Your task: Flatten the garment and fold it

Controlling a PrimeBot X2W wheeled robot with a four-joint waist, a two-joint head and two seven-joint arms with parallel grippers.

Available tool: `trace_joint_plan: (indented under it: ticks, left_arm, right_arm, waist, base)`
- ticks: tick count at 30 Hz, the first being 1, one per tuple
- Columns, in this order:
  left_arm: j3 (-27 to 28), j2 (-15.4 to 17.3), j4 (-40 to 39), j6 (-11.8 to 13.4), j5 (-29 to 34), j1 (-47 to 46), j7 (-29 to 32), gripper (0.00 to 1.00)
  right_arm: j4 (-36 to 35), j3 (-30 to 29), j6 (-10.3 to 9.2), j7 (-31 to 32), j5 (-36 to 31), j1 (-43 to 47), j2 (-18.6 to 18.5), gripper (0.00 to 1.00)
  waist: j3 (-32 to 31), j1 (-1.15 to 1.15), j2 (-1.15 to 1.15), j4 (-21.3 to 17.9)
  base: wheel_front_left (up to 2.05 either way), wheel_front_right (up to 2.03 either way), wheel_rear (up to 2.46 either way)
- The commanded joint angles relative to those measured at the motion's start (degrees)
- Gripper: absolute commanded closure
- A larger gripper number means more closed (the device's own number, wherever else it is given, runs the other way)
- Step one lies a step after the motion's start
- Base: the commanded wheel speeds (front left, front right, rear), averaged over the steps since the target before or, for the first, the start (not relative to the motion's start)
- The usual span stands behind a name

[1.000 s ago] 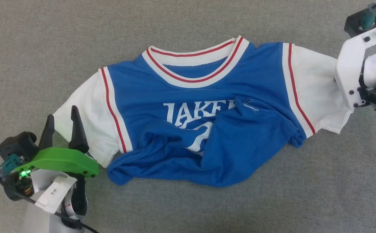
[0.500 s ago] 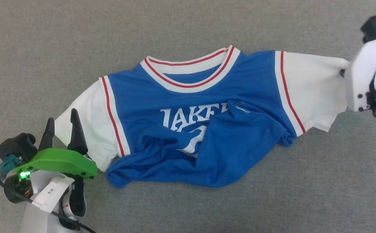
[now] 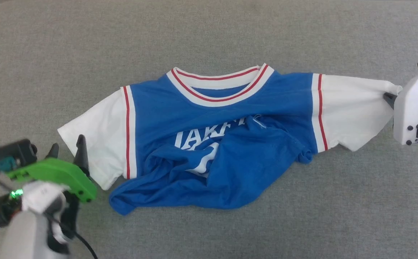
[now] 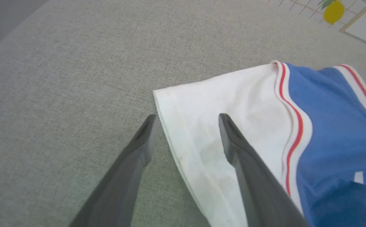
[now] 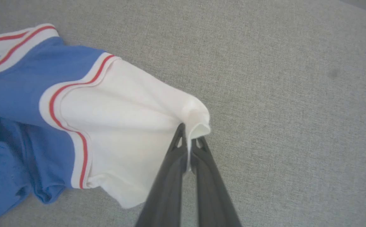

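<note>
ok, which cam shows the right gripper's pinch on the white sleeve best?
Right wrist view: right gripper shut on the white sleeve cuff of the royal-blue jersey T-shirt, close up. Head view: fingertip at cuff, rest behind white bracket. Left wrist view: other sleeve.

We're over a broad grey woven fabric surface (image 3: 209, 32), like upholstery, its corner rounded at the far left, with a darker strip (image 4: 0, 19) beyond. Far off we catch pale gridded sheeting with a yellow lemon print (image 4: 333, 12). Home or lab, we cannot tell.
</note>
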Motion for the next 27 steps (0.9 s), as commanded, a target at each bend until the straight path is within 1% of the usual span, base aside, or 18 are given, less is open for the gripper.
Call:
trace_joint_plan:
  ticks: [1,3,5,7,9,13,18,23,24,25,27]
  left_arm:
    - [-0.55,2.32,-0.05,0.26,0.05,-2.26,4.64,0.00]
    - [-1.43,5.14,-0.10,0.02,-0.13,-4.29,11.75,0.00]
    - [-1.91,7.67,0.05,-0.35,-0.43,-6.73,17.40,0.00]
    - [-2.16,9.39,0.36,-0.56,-0.66,-9.22,21.10,0.00]
    - [-2.51,10.43,1.41,-0.76,-1.11,-11.31,24.18,0.00]
    - [-3.56,11.04,4.75,-1.19,-2.33,-14.19,28.86,0.00]
    - [-4.51,10.86,8.48,-1.12,-3.38,-15.52,32.29,0.00]
    - [-5.07,9.99,10.86,0.48,-4.89,-14.96,37.10,0.00]
    - [-5.01,9.71,10.92,0.79,-5.32,-14.86,37.77,0.65]
    - [-4.94,9.47,10.80,1.09,-5.69,-14.76,38.30,1.00]
    - [-4.85,9.21,10.33,1.35,-6.18,-14.59,38.81,1.00]
  right_arm:
    - [-0.80,-0.09,0.19,0.34,-0.31,0.63,0.28,1.00]
    - [-1.45,0.15,0.19,0.61,-0.42,0.62,0.37,1.00]
    - [-1.98,0.48,0.19,0.83,-0.48,0.40,0.50,1.00]
    - [-2.37,0.91,0.19,0.98,-0.46,0.16,0.66,1.00]
    - [-2.75,1.29,0.19,1.04,-0.40,-0.16,0.78,1.00]
    - [-3.15,2.04,0.19,0.78,-0.18,-0.86,0.93,1.00]
    - [-3.28,2.71,0.19,0.29,0.02,-1.28,0.90,1.00]
    - [-3.34,2.99,0.19,-0.12,0.15,-1.38,0.61,1.00]
    - [-3.36,2.96,0.19,-0.21,0.11,-1.38,0.52,1.00]
    - [-3.37,2.92,0.19,-0.34,0.08,-1.37,0.45,1.00]
    - [-3.33,2.87,0.19,-0.46,0.03,-1.35,0.35,1.00]
  waist:
    - [0.31,0.00,0.00,0.21]
    - [0.64,0.00,0.00,0.27]
    - [1.10,0.00,0.00,0.22]
    - [1.55,0.00,0.00,0.07]
    - [2.18,0.00,0.00,-0.14]
    - [3.27,0.00,0.00,-0.83]
    - [4.30,0.00,0.00,-1.60]
    - [4.83,0.00,0.00,-1.93]
    - [4.87,0.00,0.00,-1.91]
    - [4.91,0.00,0.00,-1.89]
    - [4.93,0.00,0.00,-1.78]
  base:
    - [0.00,0.00,0.00]
    - [0.00,0.00,0.00]
    - [0.00,0.00,0.00]
    - [0.00,0.00,0.00]
    - [0.00,0.00,0.00]
    - [0.00,0.00,0.00]
    - [0.00,0.00,0.00]
    - [0.00,0.00,0.00]
    - [0.00,0.00,0.00]
    - [0.00,0.00,0.00]
    - [0.00,0.00,0.00]
